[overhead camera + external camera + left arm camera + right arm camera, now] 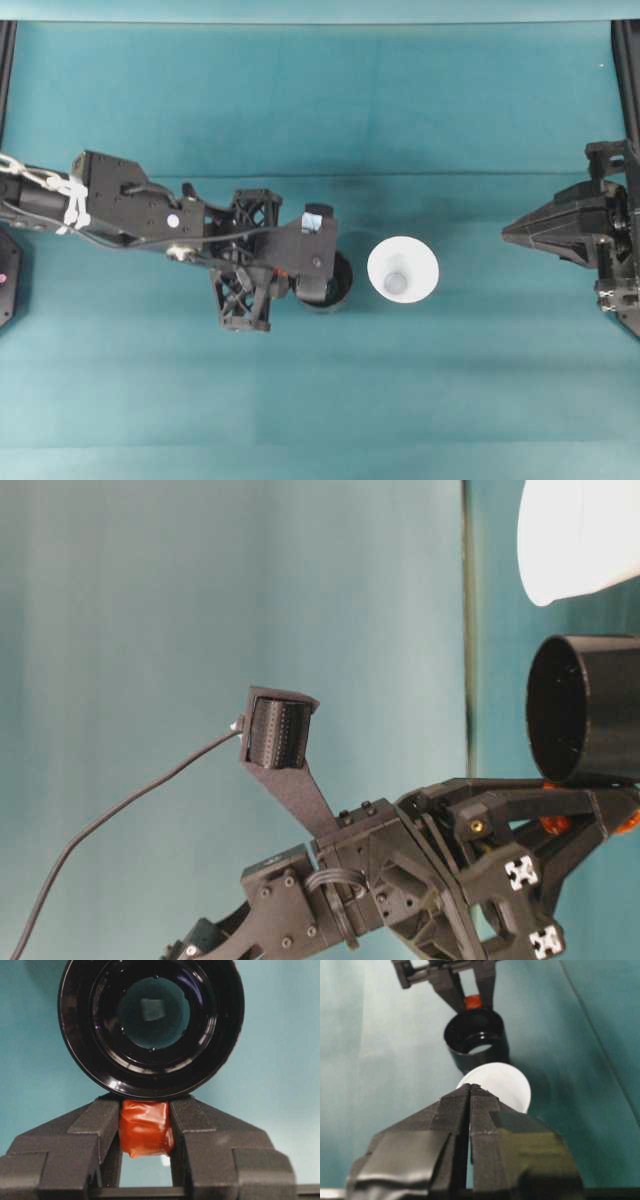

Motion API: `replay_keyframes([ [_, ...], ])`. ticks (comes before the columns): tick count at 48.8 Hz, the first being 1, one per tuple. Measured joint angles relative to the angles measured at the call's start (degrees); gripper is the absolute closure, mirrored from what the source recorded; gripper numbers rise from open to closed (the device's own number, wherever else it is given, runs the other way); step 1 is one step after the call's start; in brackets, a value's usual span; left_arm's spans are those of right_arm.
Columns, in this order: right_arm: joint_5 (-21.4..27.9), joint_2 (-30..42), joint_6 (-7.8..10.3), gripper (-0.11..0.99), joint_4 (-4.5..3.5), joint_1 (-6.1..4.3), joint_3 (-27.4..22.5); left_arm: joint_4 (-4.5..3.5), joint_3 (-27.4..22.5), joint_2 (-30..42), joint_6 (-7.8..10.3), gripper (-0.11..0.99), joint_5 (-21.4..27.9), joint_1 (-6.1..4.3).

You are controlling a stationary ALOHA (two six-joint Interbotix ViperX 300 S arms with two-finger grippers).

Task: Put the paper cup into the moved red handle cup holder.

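Holder clamped, cup free.
Left gripper (145,1125) jaws grip the red handle cup holder (335,285) tab; paper cup (402,270) stands just beside it, toward the right gripper (470,1091), jaws together.

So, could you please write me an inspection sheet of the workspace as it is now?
Surface: teal table, bare around the job's things.
Paper cup: white paper cup stands on the table with its mouth up, beside the holder, apart from it, not held.
Cup holder: black cup holder is upright and has nothing inside; its red handle is clamped.
Clutter: nothing seen.
Left gripper: shut on the red handle.
Right gripper: jaws together, holding nothing, back from the cup at the table's right edge.
Cables: one thin black cable runs from the left arm's camera.
Surroundings: teal backdrop; dark frame rail at the side.
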Motion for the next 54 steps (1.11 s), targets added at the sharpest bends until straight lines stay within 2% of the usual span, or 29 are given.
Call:
replay_keyframes([
  [3,0.00,-0.09,0.00,0.98,0.00,-0.09,0.00,0.00,0.09,0.00,0.00,0.53,0.00,0.18],
  [9,0.00,0.00,0.00,0.98,0.00,-0.09,0.09,0.09,0.09,0.00,-0.09,0.13,-0.88,0.18],
  [12,0.00,-0.09,0.00,0.98,0.00,0.00,0.09,0.09,0.26,0.00,-0.09,-0.02,-2.02,0.09],
  [14,0.00,0.00,0.00,0.98,0.00,-0.09,0.00,0.09,0.35,0.00,-0.09,-0.08,-2.81,0.18],
  [20,0.00,0.09,0.00,0.98,0.00,-0.09,0.00,0.09,0.97,0.09,-0.09,-0.03,-4.39,0.09],
  [27,0.00,0.18,0.00,0.98,0.00,-0.09,0.00,0.09,1.58,-0.35,-0.09,-0.03,-4.48,0.00],
  [35,0.70,0.70,0.00,0.98,0.00,-0.09,0.00,0.00,2.46,-4.22,-0.09,-0.03,-2.72,-0.09],
  [41,4.83,2.29,0.00,0.97,0.00,-0.35,-1.41,0.09,3.60,-9.23,-0.09,-0.03,-1.23,-0.18],
  [54,15.91,10.72,0.00,0.94,0.00,-2.55,-8.96,0.09,8.35,-17.75,-0.18,-0.03,-0.53,-0.53],
])
